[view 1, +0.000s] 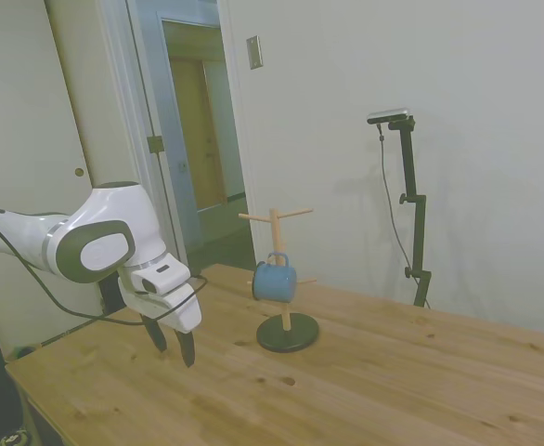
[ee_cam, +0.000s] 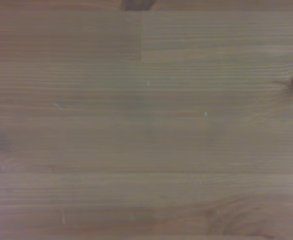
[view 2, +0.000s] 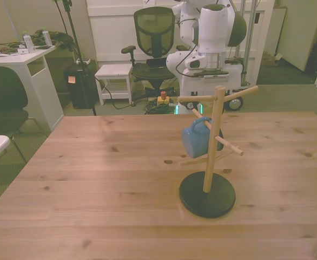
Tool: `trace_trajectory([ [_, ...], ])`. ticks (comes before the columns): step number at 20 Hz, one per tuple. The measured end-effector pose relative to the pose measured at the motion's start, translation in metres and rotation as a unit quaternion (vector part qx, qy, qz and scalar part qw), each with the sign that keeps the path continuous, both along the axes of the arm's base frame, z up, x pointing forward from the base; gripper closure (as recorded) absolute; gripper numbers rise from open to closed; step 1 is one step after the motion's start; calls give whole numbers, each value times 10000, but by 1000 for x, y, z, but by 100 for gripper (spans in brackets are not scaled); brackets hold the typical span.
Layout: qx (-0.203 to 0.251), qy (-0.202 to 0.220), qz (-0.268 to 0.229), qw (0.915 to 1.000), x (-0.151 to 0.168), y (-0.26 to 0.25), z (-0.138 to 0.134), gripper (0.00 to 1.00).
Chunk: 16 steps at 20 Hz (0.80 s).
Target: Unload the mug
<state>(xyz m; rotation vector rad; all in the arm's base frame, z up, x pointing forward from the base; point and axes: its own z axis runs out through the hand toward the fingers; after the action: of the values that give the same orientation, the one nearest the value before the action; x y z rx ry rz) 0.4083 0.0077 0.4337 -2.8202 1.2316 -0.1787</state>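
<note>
Hanging by its loop handle from a peg of the stand, the single small light-blue enamel-style mug (view 1: pixel 274 280) sits about halfway up the post, its body tipped on its side and well clear of the desk. In the front view the mug (view 2: pixel 197 138) hangs on the front view's left of the post. There is one light wooden peg stand (view 1: pixel 279 269) on a round black base, standing upright on the pale knotty wooden desk (view 1: pixel 365 390); I can count at least five thin pegs angling out of the post (view 2: pixel 211 142) (some overlap, so the count is not sure).

One white robot arm comes in over the desk, and its gripper (view 1: pixel 173 344) hangs just above the bare wood, well apart from the stand and holding nothing. Its two dark fingers (view 1: pixel 187 347) point down with a wide gap between them, fully spread. The wrist view shows only desk boards (ee_cam: pixel 146 120) with a few dark knots.

Behind the desk in the front view stand one black mesh office chair (view 2: pixel 154 32) and one small white stool (view 2: pixel 114 73). No writing or label can be read anywhere.
</note>
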Motion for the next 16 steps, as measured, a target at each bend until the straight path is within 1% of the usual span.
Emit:
trace_trajectory([
  [3,4,-23,12,10000,1,-2,1,0],
  [6,-179,-321,-236,9990,14,-5,17,0],
  [8,-382,-534,-465,9968,28,-3,28,0],
  [13,-959,-1126,-980,9841,72,22,38,0],
  [16,-1289,-1509,-1200,9727,92,49,44,0],
])
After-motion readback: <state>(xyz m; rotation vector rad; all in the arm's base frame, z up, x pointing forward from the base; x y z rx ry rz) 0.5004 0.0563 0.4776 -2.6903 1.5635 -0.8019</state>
